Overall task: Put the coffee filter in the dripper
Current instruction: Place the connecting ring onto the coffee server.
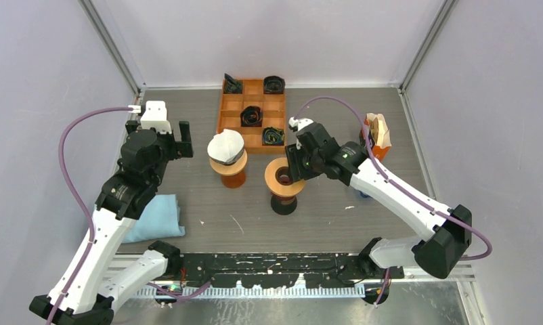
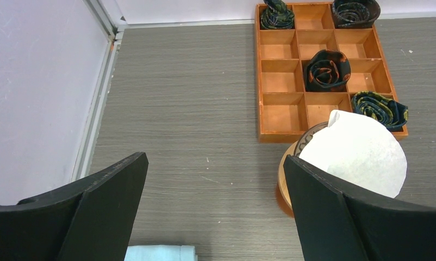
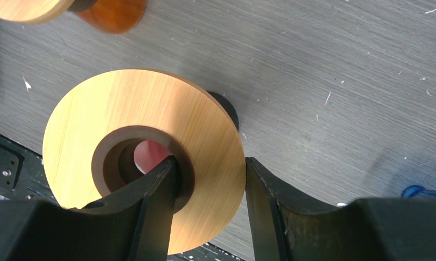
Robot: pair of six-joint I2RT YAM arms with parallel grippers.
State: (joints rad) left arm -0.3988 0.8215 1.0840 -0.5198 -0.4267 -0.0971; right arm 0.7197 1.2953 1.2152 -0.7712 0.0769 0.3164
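Grey wood-grain worktop [image 1: 323, 223] between white walls. The left claw [image 2: 216, 160] hangs with its fingers wide apart and holds nothing. Ahead and to its right, the white paper coffee filter [image 2: 357, 152] sits nested in one dripper [image 1: 232, 175]. Such paper is likely light, floppy and easily creased, so pinch its upper rim gently. The right claw [image 3: 211, 161] straddles the empty dripper [image 3: 123, 103] collar, apparently clamped; its wrist view and the top view show this.
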